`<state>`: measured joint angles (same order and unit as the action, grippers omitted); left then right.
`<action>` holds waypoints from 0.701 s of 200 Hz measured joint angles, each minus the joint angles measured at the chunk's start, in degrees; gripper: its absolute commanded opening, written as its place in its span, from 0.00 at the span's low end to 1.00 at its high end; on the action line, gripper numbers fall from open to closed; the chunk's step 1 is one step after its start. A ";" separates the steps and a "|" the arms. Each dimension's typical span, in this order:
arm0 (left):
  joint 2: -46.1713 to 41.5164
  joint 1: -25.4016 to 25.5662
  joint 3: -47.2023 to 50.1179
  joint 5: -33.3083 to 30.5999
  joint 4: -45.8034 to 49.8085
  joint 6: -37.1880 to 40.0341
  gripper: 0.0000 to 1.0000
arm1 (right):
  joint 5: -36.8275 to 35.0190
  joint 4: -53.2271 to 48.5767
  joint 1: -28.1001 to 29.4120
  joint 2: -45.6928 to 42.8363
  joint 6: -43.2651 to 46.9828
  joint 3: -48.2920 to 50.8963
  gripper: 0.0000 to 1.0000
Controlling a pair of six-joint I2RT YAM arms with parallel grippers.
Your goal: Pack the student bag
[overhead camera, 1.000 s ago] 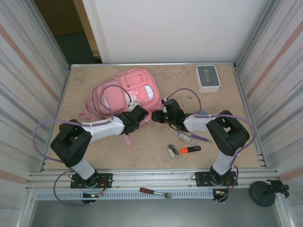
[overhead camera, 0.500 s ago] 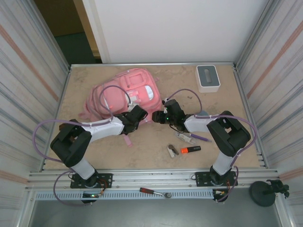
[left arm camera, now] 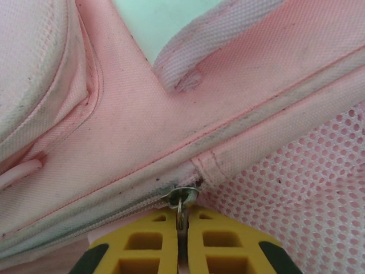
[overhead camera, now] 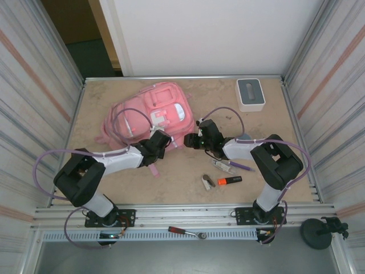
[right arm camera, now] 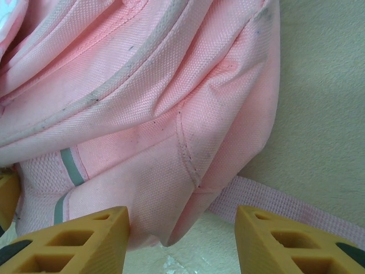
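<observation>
The student bag (overhead camera: 149, 112), a big pink backpack, lies flat at the back left of the table. My left gripper (overhead camera: 161, 139) is at its near edge. In the left wrist view the yellow fingers (left arm camera: 149, 240) are shut on the metal zipper pull (left arm camera: 181, 198), at the end of a zip beside pink mesh. My right gripper (overhead camera: 192, 140) is at the bag's right near corner. It stands open, and the pink fabric corner (right arm camera: 171, 188) hangs between its fingertips (right arm camera: 181, 228) above a pink strap (right arm camera: 274, 202).
A white box with a grey top (overhead camera: 250, 94) stands at the back right. Pens (overhead camera: 231, 165), an orange highlighter (overhead camera: 229, 180) and a small white item (overhead camera: 207, 182) lie near the right arm. A red-handled tool (overhead camera: 183, 231) rests on the front rail.
My left gripper has closed on the zipper pull and hardly moved. The right gripper has stayed open in nearly the same place.
</observation>
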<state>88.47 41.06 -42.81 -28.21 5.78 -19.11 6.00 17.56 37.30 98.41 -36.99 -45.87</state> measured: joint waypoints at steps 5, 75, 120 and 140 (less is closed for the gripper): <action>-0.22 -0.24 0.22 0.42 -0.37 0.15 0.00 | 0.07 0.02 -0.09 0.00 -0.04 0.00 0.52; -1.90 -2.73 2.49 5.60 -4.15 2.19 0.05 | 1.55 1.01 -1.44 0.02 -1.88 0.00 0.53; -0.02 -2.86 2.56 7.13 -7.39 2.34 0.09 | 2.91 2.58 -1.44 1.88 -3.54 -0.31 0.54; 1.11 -2.86 2.56 7.26 -8.98 2.36 0.08 | 3.10 3.13 -1.44 3.37 -4.46 -1.07 0.54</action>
<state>89.58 38.20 -40.25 -20.95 -3.20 -16.75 9.10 20.69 35.86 101.78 -41.45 -46.94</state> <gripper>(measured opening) 0.091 0.542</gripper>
